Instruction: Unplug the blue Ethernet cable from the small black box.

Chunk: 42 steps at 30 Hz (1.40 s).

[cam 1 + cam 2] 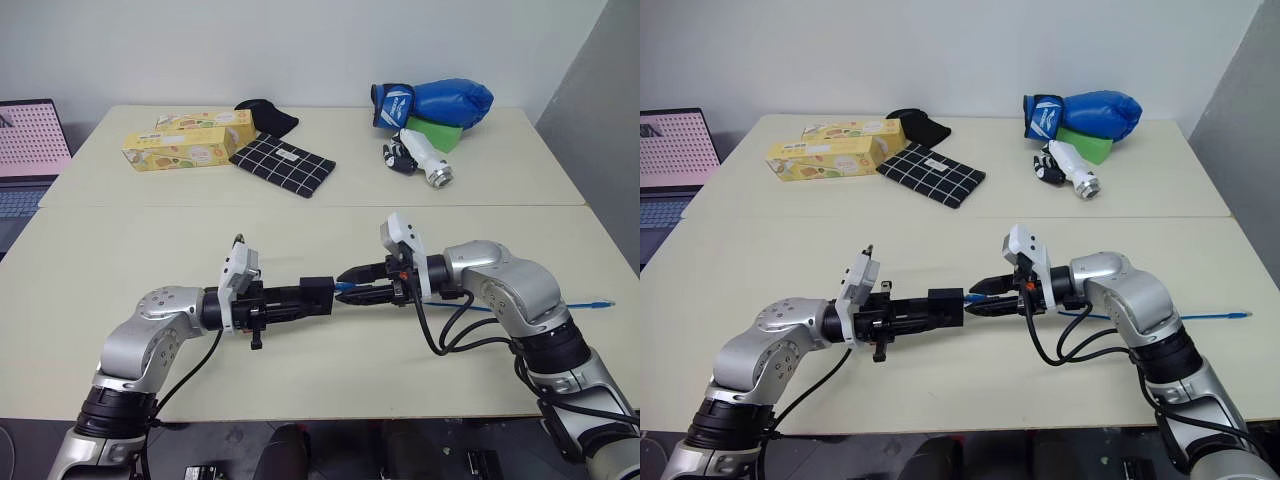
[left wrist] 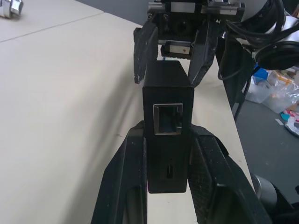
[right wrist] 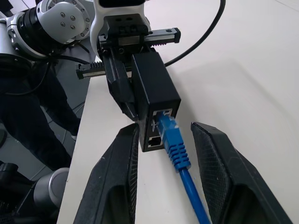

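Left pincer (image 1: 300, 297): clenched on the small black box (image 1: 317, 295), held up above the worktop (image 1: 150, 250) with the port side turned toward the other arm.
Right pincer (image 1: 362, 281): fingers apart, one on each side of the plug boot; from the right wrist view neither pad looks pressed against it, so nothing is grasped.
Blue Ethernet cable (image 3: 175, 144): plug seated in the upper port of the box; the cord runs back between the right fingers, under the right arm, and its far end lies on the worktop near the right edge.
Handling, box: looks light, rigid and smooth-sided; I'd guess it could slip or twist in the grip if the pull goes off-axis.
Handling, cable: cord thin and floppy, poor to pull by; the stiff ribbed boot just behind the plug is the place to pinch.
Latch: the plug's release tab is not made out; if unpressed, a straight pull may only drag the box.
Hidden: the lower port is partly shaded by the plug.
Second face: the left wrist view shows another port on the box, with nothing plugged in.
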Tool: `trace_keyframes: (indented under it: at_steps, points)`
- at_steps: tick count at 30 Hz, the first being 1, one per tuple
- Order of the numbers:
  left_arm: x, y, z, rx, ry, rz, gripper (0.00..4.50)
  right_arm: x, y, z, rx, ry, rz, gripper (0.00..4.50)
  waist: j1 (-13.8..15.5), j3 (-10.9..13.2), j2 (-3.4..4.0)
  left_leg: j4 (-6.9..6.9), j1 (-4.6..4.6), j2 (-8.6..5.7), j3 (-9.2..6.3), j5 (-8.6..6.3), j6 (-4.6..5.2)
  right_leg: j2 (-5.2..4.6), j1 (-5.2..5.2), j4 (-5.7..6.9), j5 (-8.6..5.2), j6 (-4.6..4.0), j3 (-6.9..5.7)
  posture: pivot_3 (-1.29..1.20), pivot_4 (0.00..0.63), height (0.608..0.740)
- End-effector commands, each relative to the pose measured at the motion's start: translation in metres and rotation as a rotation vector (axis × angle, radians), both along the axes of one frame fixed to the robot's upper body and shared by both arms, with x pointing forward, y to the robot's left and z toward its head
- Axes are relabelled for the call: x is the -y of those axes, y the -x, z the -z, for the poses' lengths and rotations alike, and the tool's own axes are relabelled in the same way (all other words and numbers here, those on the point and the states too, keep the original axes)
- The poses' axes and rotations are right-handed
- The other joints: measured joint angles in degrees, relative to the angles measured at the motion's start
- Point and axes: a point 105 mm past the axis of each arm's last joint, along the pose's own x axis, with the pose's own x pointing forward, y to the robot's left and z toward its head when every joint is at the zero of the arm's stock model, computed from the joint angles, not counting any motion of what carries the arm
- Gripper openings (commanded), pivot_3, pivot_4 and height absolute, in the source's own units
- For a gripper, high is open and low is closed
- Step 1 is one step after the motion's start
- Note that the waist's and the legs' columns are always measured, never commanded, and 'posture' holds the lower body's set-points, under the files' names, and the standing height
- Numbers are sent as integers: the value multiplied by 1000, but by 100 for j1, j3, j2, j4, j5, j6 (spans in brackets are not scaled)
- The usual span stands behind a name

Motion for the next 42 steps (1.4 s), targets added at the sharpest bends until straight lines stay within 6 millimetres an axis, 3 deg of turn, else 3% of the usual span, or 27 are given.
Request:
trace_keyframes:
  at_steps: [1,23,29,31,42]
  points:
    - [2,4,-6,49,-9,24,792,-3,3,-12,22,-29,-36,1851,0,0,0,0,0,0,0,0,0,0,0,0,0,0,0,0,150,740]
    - [2,7,-3,46,-17,26,792,-2,3,-8,-2,-16,-37,1851,0,0,0,1,0,1,-1,0,0,1,0,1,0,0,-1,0,150,740]
    - [2,7,-3,45,-13,24,792,-1,3,-4,22,11,-45,363,0,0,0,2,0,0,0,0,0,1,0,1,0,0,-1,0,150,740]
    - [2,8,-3,45,-13,27,792,-2,2,-4,23,7,-44,114,0,0,0,2,0,0,0,0,0,1,0,1,0,0,-1,0,150,740]
    - [1,14,0,30,-21,64,792,2,2,-3,1,18,-54,41,0,0,0,2,0,0,0,0,0,2,0,2,0,0,-1,0,150,740]
